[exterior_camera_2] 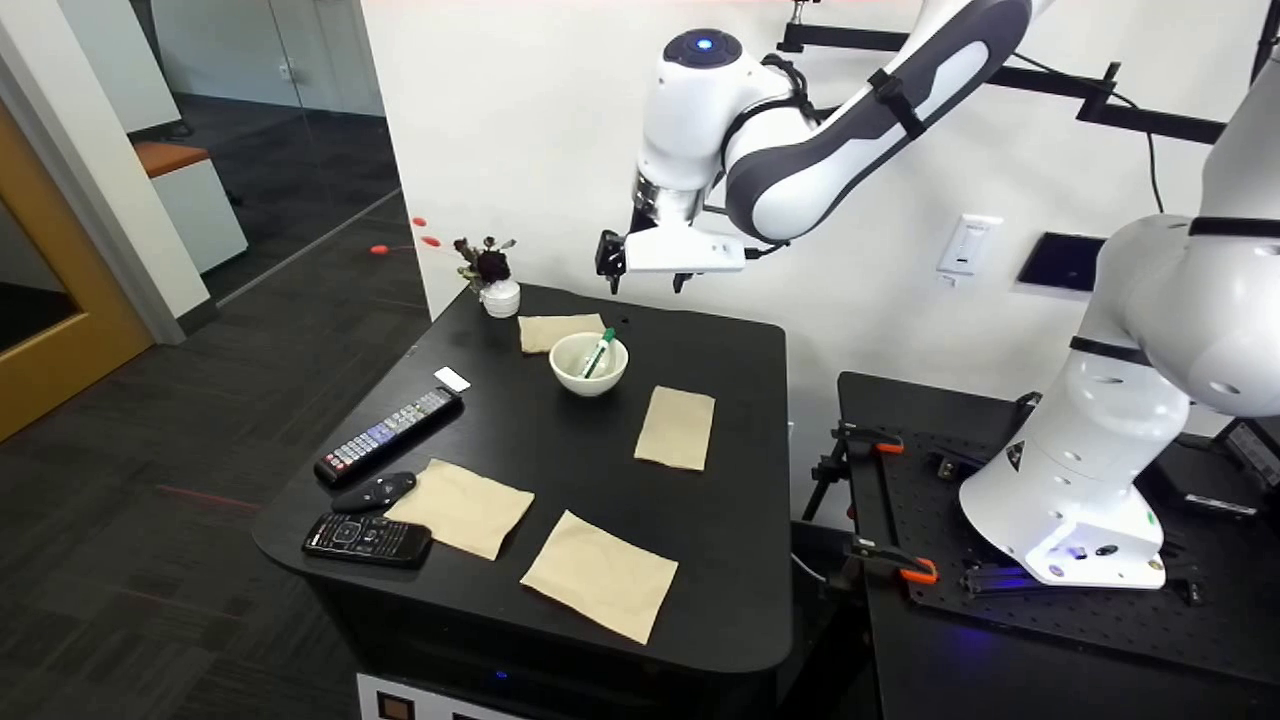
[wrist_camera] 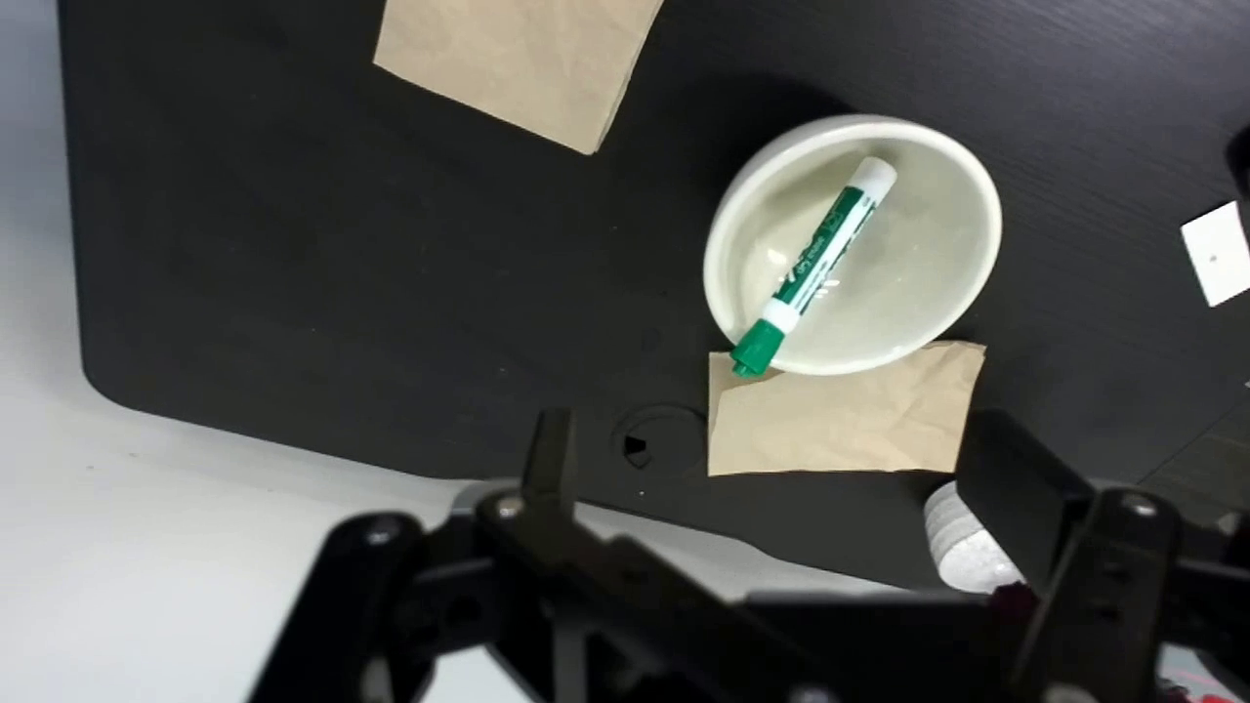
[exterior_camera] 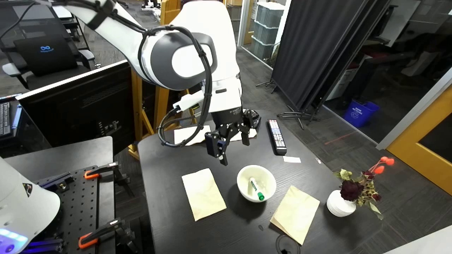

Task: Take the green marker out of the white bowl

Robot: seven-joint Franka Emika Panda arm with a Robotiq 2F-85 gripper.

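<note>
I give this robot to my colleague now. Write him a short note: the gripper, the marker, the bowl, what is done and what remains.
Gripper: jaws open, holding nothing, higher than the black table.
Green marker: leaning inside the white bowl, green cap at the rim.
White bowl: upright on the table.
Done: nothing grasped yet; marker not out.
Left: bring the jaws to the marker, close, lift it clear.

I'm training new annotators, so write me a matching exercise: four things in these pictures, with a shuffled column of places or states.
1. green marker
2. white bowl
3. gripper
4. white pot

A. holding flowers
B. jaws apart, nothing between them
C. lying tilted inside the bowl
D. on the table, with a marker inside

Pairs: 1-C, 2-D, 3-B, 4-A
</note>
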